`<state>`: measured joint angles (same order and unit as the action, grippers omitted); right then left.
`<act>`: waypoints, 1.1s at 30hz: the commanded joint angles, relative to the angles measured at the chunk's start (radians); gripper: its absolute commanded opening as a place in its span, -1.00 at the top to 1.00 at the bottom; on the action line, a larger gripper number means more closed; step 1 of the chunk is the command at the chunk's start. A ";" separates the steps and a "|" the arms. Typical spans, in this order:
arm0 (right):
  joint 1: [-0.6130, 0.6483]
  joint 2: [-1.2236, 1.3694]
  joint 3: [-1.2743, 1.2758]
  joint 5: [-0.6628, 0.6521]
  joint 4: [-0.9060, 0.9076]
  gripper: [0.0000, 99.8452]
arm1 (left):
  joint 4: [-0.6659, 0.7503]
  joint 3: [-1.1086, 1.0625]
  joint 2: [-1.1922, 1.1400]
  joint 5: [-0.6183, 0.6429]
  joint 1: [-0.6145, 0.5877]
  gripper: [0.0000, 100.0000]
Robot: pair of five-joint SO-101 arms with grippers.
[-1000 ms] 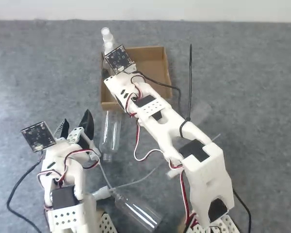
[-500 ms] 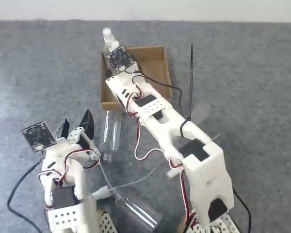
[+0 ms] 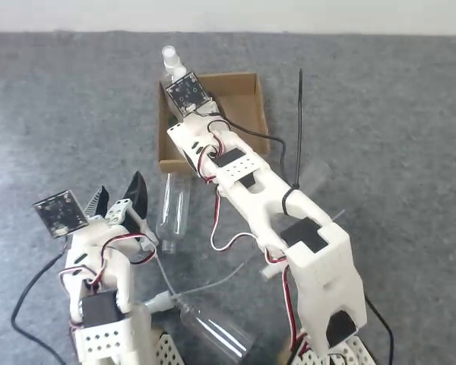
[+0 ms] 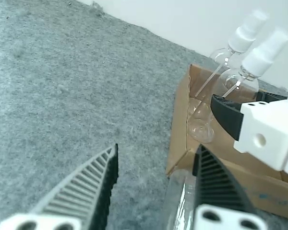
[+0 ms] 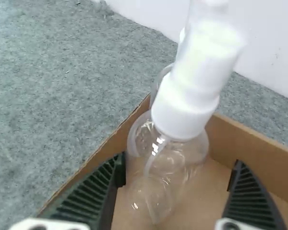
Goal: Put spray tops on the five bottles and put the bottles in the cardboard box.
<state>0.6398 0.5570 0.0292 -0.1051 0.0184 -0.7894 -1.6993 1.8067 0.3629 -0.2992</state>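
Note:
The cardboard box lies at the back of the grey carpet. In its far left corner stand two clear bottles with white spray tops. My right gripper is open over that corner, its jaws on either side of one upright capped bottle without pressing on it. The right arm stretches from the front to the box. My left gripper is open near the front left, just left of a topless clear bottle lying on the carpet in front of the box.
Another clear bottle lies at the front between the arm bases, with a loose spray top and its thin tube beside it. A black cable runs right of the box. Bare carpet spreads left and right.
The right wrist has shifted slightly over the box corner. The left arm has stayed still.

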 commanded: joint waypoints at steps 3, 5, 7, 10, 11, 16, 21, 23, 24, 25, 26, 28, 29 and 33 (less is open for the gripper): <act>0.004 -0.036 -0.068 0.005 0.042 0.41 | -0.005 0.013 -0.015 -0.005 -0.003 0.51; 0.005 -0.051 -0.071 0.008 0.076 0.41 | -0.005 0.013 -0.015 -0.005 -0.003 0.51; 0.005 -0.073 -0.071 0.011 0.111 0.41 | -0.005 0.013 -0.015 -0.005 -0.003 0.51; 0.005 -0.104 -0.069 0.011 0.159 0.36 | -0.005 0.013 -0.015 -0.005 -0.003 0.51; 0.005 -0.108 -0.069 0.012 0.173 0.32 | -0.005 0.013 -0.015 -0.005 -0.003 0.51; 0.005 -0.125 -0.069 0.012 0.228 0.26 | -0.005 0.013 -0.015 -0.005 -0.003 0.51; 0.005 -0.176 -0.068 0.012 0.292 0.26 | -0.005 0.013 -0.015 -0.005 -0.003 0.51; 0.004 -0.211 -0.066 0.012 0.340 0.26 | -0.005 0.013 -0.015 -0.005 -0.003 0.51; 0.002 -0.225 -0.066 0.012 0.361 0.26 | -0.005 0.013 -0.015 -0.005 -0.003 0.51; 0.001 -0.239 -0.066 0.012 0.381 0.26 | -0.005 0.013 -0.015 -0.005 -0.003 0.51; -0.001 -0.251 -0.066 0.012 0.404 0.26 | -0.005 0.013 -0.015 -0.005 -0.003 0.51; -0.002 -0.272 -0.066 0.012 0.444 0.26 | -0.005 0.013 -0.015 -0.005 -0.003 0.51; -0.002 -0.285 -0.066 0.011 0.464 0.26 | -0.005 0.013 -0.015 -0.005 -0.003 0.51; -0.002 -0.332 -0.066 0.009 0.547 0.26 | -0.005 0.013 -0.015 -0.005 -0.003 0.51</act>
<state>0.6383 0.3330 0.0292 -0.1051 0.5094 -0.7894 -1.6993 1.8067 0.3629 -0.2992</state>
